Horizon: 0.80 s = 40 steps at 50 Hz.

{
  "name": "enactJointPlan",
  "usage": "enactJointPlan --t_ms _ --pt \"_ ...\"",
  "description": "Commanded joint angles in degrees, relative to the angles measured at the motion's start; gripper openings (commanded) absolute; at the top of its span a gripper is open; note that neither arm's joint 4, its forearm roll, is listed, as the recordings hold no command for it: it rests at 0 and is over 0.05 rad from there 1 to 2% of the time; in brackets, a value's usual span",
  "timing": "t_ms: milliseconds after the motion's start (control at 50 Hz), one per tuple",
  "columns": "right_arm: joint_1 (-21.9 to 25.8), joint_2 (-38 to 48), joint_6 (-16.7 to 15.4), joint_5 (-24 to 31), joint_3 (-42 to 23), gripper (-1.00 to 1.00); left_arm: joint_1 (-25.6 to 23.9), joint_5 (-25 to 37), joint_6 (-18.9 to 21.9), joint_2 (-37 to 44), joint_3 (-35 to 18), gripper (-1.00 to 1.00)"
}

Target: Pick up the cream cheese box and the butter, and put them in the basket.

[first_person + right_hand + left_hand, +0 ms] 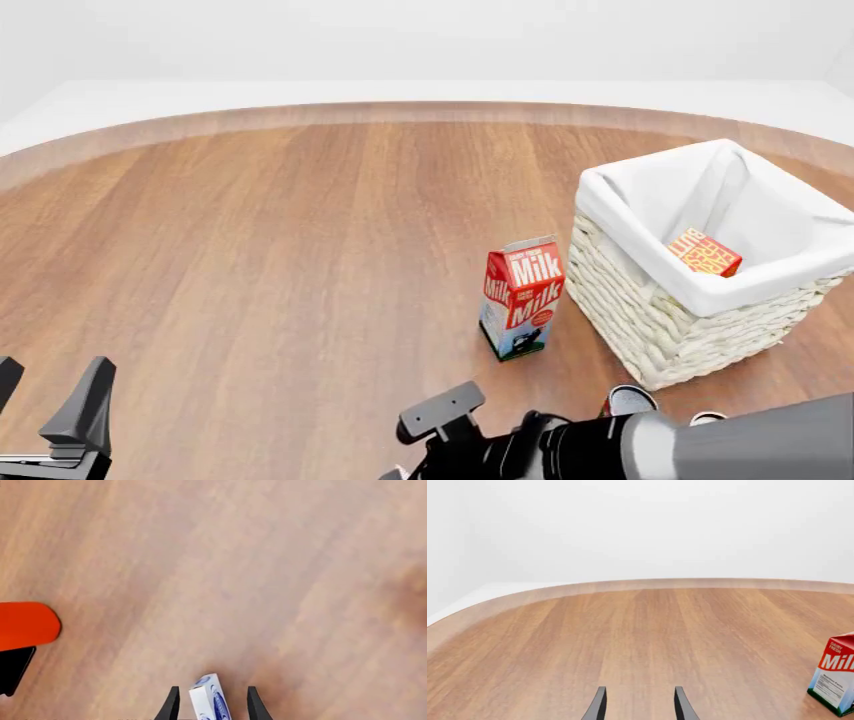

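Butter (703, 252) in basket (627, 290), left claw (639, 705) apart, right claw (211, 702) astride cream cheese box (209, 697).

A red-and-white milk carton (522, 298) stands upright on the wooden table (267, 250).

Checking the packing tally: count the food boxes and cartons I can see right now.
3: butter inside the basket; milk carton on the table beside it; small white-and-blue box between the right gripper's fingers. Others may be hidden.
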Motion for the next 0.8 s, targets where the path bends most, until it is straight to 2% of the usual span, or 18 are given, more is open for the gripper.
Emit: enactJointPlan --t_ms 20,520,540,800 --pt "0.7 1.5 0.8 -1.0 0.1 1.00 0.0 0.0 0.0 0.0 0.0 1.00" --pt "0.5 2.0 0.7 -1.7 0.3 1.00 0.0 0.0 0.0 0.0 0.0 1.00" --pt "0.2 2.1 0.6 -1.7 0.2 -1.00 0.0 0.0 0.0 0.0 0.0 1.00" --pt "-0.9 0.0 -0.5 -0.3 -0.3 -1.00 0.0 0.0 0.0 0.0 0.0 1.00"
